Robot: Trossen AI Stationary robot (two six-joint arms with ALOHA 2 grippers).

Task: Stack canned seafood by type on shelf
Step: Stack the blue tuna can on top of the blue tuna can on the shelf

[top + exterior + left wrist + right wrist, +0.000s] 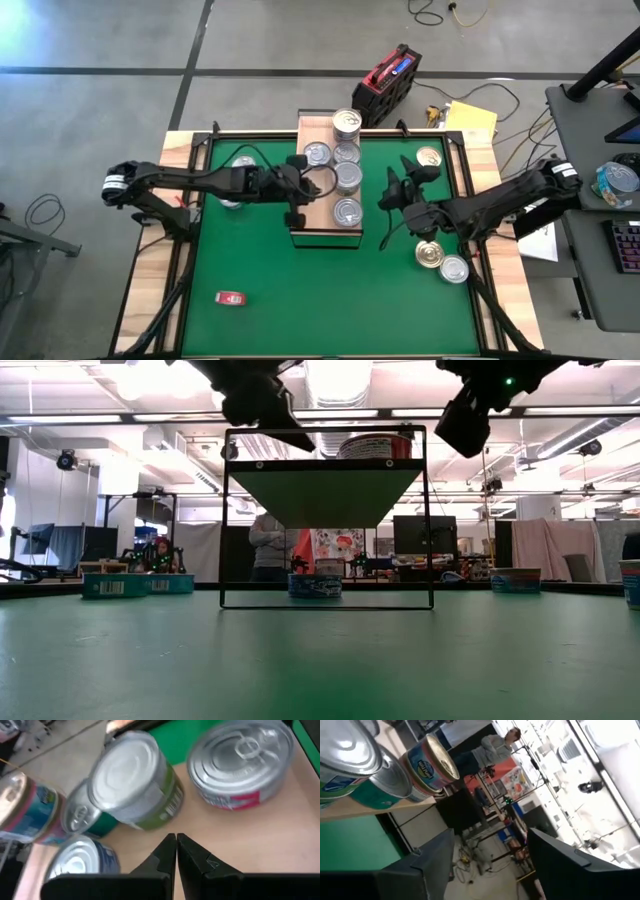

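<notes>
While both arms are reaching in over the green mat (330,290), the contents are lying as follows.

Shelf (322,224): light-wood board in a dark frame, standing at the mat's far middle. It is carrying a row of silver-lidded tins (347,178) running from its far end to its near end, plus one more tin (317,154) beside the row on the left.

Left gripper (296,214): hovering over the shelf's left edge, its fingers (167,855) pressing together on nothing.

Right gripper (386,203): hanging just right of the shelf, its fingers (432,857) standing apart with nothing between them.

Loose tins: a gold-lidded tin (431,254) and a silver one (454,268) are sitting together at the mat's right edge; another gold-lidded tin (429,157) is sitting near the far right corner; two tins are showing at the left arm.

Small red flat object (231,297): lying alone at the near left.
</notes>
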